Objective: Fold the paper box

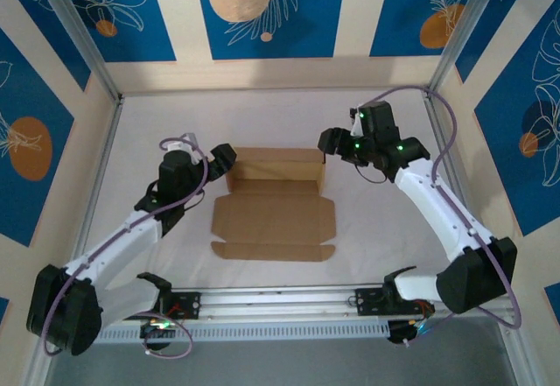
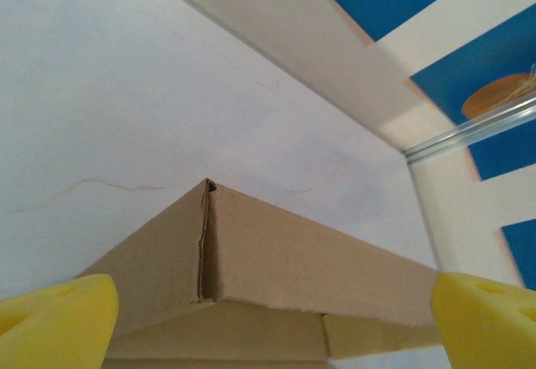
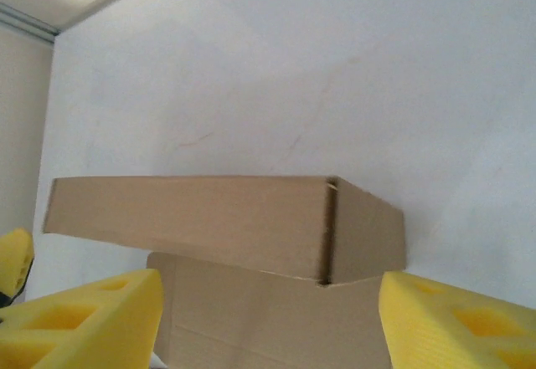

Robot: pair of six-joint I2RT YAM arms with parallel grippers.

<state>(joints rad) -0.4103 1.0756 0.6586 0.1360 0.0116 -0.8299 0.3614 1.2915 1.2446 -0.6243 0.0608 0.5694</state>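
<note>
Pincers clear of paper box corners

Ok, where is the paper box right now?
In the top view, the paper box lies mid-frame, its far corners flanked by the left pincer and right pincer.

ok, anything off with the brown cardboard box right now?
Nothing torn or spilled. The brown cardboard mailer box is only half folded: back walls up, front flap flat on the white table. A corner seam in the left wrist view gapes slightly.
</note>
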